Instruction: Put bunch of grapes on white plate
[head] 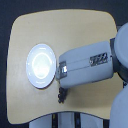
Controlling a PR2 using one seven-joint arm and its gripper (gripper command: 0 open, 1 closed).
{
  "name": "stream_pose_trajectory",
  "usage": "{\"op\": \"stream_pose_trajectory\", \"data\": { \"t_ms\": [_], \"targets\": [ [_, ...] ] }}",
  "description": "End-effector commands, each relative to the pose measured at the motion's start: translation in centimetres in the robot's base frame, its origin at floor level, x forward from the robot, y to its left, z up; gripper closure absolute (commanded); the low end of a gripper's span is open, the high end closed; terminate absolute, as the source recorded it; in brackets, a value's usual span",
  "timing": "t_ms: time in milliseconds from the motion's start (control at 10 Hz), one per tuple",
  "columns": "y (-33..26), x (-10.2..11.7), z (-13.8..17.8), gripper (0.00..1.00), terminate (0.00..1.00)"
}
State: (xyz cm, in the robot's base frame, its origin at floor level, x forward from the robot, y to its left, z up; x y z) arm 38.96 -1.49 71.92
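Note:
The white plate (41, 65) lies on the exterior view's left half of the table, with nothing on it. My arm reaches in from the exterior view's right, and its bulky grey forearm (87, 67) ends just beside the plate's rim. Below that end, near the table's front edge, a small dark clump (62, 94) looks like the bunch of grapes. It is a short way outside the plate. My gripper (61, 89) points down at that clump and blurs into it. I cannot make out its fingers or whether they hold the grapes.
The roughly square light-wood table (30, 30) fills most of the view, with its front edge just below the dark clump. Grey robot body parts (119, 107) stand at the exterior view's right and lower right. Dark floor surrounds the table.

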Motion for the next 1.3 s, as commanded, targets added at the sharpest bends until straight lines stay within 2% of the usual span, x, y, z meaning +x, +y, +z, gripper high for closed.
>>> {"op": "stream_pose_trajectory", "data": {
  "t_ms": [0,300,600,900,1200],
  "targets": [
    [-1.1,1.5,4.0,1.00,0.00],
    [-0.3,4.9,9.8,1.00,0.00],
    [1.1,8.1,13.7,1.00,0.00],
    [4.6,9.3,14.5,1.00,0.00],
    [10.2,10.0,13.6,1.00,0.00]
  ]
}}
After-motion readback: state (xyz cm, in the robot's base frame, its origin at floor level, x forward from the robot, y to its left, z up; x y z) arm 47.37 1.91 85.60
